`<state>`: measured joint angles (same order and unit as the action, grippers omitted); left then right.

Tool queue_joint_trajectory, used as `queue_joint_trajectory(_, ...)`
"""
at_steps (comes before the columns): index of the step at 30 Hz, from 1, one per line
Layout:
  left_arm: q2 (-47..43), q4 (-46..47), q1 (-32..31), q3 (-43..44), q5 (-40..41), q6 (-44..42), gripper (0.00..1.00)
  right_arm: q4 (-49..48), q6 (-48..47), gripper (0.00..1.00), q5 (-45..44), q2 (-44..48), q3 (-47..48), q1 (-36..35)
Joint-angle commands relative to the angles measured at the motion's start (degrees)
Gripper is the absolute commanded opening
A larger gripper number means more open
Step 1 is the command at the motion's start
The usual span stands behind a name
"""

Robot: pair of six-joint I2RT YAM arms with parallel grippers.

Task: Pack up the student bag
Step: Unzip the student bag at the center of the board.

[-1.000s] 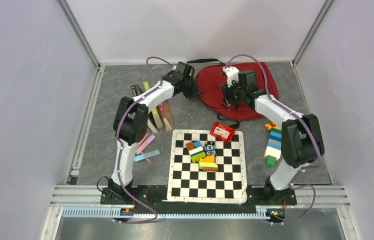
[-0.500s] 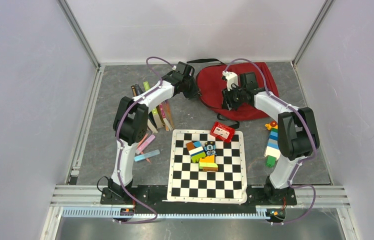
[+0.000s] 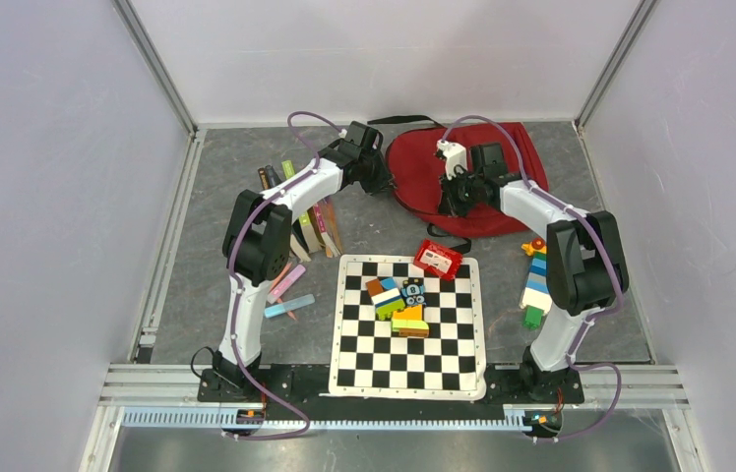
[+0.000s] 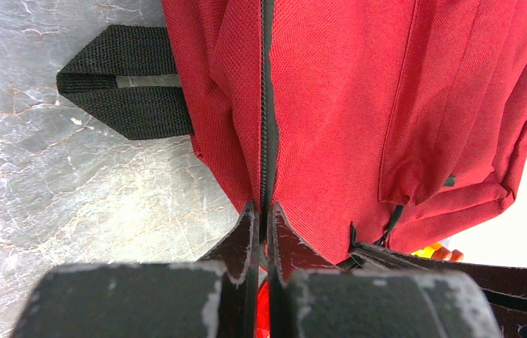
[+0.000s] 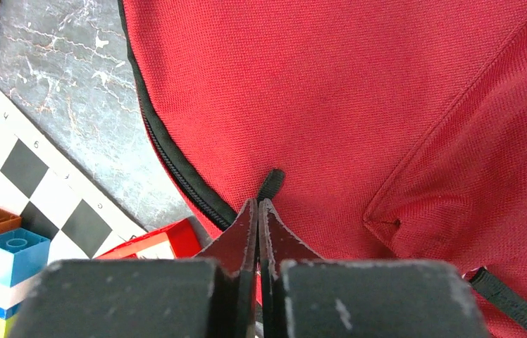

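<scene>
Two claws clenched: left claw (image 4: 262,211) pinches the zip (image 4: 266,105) of the bag (image 3: 413,172), right claw (image 5: 258,204) its black tab (image 5: 271,182). Bag lies far back on the surface (image 3: 216,167); seemingly soft, limp, light, best gripped by seams or tabs.

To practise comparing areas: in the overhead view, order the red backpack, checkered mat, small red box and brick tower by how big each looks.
1. checkered mat
2. red backpack, partly hidden, so it may really be closer to the mat
3. brick tower
4. small red box
</scene>
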<state>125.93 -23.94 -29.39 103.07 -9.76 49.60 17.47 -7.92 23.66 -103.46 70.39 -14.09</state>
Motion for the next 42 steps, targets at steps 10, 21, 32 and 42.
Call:
queue_joint_trajectory(10,-3.47,0.40,-0.32,-0.10,0.39,2.58,0.02,-12.00,5.05,0.00,2.55,8.21,-5.86,-6.79)
queue_joint_trajectory(21,-4.87,3.15,-0.50,-3.03,0.20,5.33,0.02,-14.36,2.93,0.00,-2.73,1.96,0.72,-17.00)
queue_joint_trajectory(32,-9.03,2.68,-0.23,-5.23,2.21,-0.82,0.58,-10.96,0.62,0.49,-9.41,6.90,1.55,-17.29)
queue_joint_trajectory(42,-20.76,8.51,-0.52,-16.69,1.91,-13.35,0.97,-3.71,6.22,0.74,-14.22,16.01,0.14,-11.95)
